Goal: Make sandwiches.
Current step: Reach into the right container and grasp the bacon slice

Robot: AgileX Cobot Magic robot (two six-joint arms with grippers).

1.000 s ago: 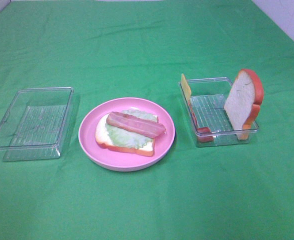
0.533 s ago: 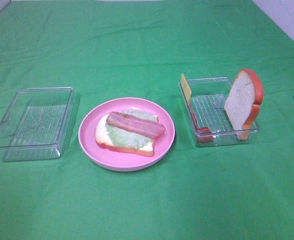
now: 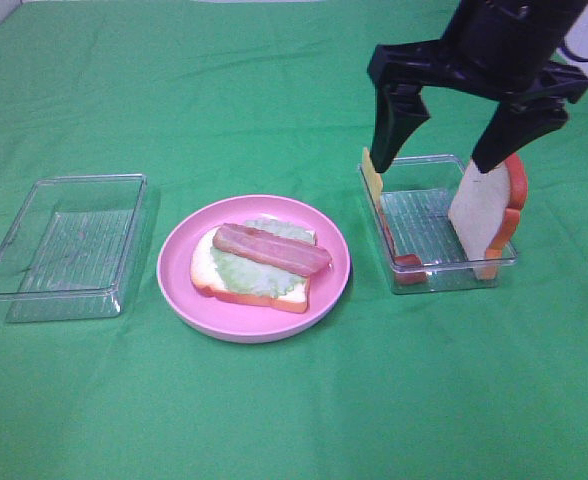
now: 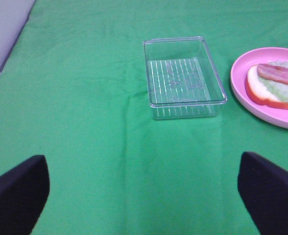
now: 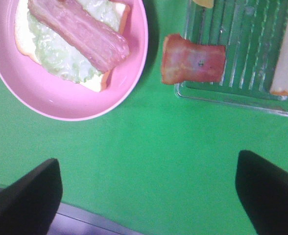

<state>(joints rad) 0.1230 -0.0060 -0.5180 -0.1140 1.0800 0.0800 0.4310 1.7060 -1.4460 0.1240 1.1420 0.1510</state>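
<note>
Now: my right gripper [image 3: 434,163] hangs above the right tray [image 3: 444,282], jaws wide apart, over cheese slice [image 3: 372,176] and upright bread slice [image 3: 482,205]; left gripper [image 4: 144,161] spread too.

One finger of the right gripper [image 3: 434,165] hides the top of the upright bread slice [image 3: 479,215]. Beyond its fingertips, the picture edge crops the cheese slice [image 5: 203,3].
</note>
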